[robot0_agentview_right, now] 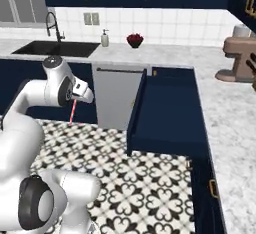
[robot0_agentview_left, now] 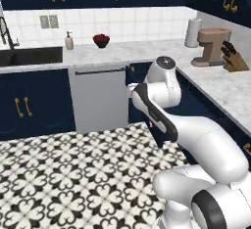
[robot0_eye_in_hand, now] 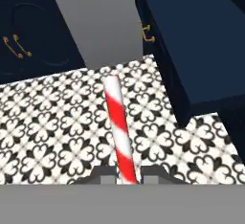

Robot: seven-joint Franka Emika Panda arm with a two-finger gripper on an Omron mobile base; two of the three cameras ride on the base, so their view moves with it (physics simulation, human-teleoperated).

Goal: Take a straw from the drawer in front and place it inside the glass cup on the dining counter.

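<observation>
My gripper (robot0_eye_in_hand: 127,176) is shut on the straw (robot0_eye_in_hand: 118,122), a red-and-white striped stick that points away from the fingertips over the patterned floor. In the right base view the straw (robot0_agentview_right: 73,111) hangs thin and pink below the hand (robot0_agentview_right: 76,96), left of the open navy drawer (robot0_agentview_right: 165,113). The drawer (robot0_eye_in_hand: 191,36) stands pulled out to the hand's right, its dark inside showing nothing. The glass cup and the dining counter are out of view.
A grey dishwasher front (robot0_agentview_left: 98,98) sits beside the open drawer. The marble worktop (robot0_agentview_left: 127,52) holds a sink (robot0_agentview_left: 29,56), soap bottle (robot0_agentview_left: 69,41), red bowl (robot0_agentview_left: 101,40), paper roll (robot0_agentview_left: 193,32), coffee machine (robot0_agentview_left: 212,47) and knife block (robot0_agentview_left: 234,59). Tiled floor (robot0_agentview_left: 73,174) lies open to the left.
</observation>
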